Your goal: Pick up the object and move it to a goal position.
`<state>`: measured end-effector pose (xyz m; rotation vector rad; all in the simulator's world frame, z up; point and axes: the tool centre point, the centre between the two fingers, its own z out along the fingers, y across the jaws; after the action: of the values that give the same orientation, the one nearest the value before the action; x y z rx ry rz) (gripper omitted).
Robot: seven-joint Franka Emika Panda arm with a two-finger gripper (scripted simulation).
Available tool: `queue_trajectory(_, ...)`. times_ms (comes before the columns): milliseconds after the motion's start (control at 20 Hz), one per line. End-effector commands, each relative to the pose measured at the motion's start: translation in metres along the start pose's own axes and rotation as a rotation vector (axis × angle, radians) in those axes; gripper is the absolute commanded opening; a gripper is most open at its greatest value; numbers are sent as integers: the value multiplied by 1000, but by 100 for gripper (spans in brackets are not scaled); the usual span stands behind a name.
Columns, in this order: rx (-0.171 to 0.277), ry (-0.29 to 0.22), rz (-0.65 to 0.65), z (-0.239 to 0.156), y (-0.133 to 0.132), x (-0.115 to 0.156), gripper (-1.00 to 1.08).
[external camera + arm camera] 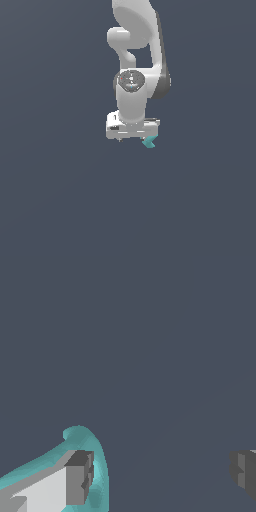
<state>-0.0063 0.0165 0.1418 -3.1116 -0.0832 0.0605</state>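
Note:
The object (149,142) is a small teal hooked chunk, showing just under the end of the white gripper (134,138) on the exterior view's right. In the wrist view the object (97,456) curves around and behind one fingertip (79,478). The other fingertip (244,472) stands far from it. The gripper (162,476) is open, with a wide empty gap between the fingers. The object lies at one finger, not in the middle of the gap. I cannot tell whether that finger touches it.
The white arm (135,60) rises straight up above the gripper. A plain dark grey surface (60,190) fills both views, with nothing else on it.

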Motion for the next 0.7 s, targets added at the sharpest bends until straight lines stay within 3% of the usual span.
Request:
queue_trajectory(0,0,0,0,0,0,0,100)
queue_trajectory(400,-23,-14,27,3,29,0,100)
queue_trajectory(650,-23,-14,23,3,27,-1,100)
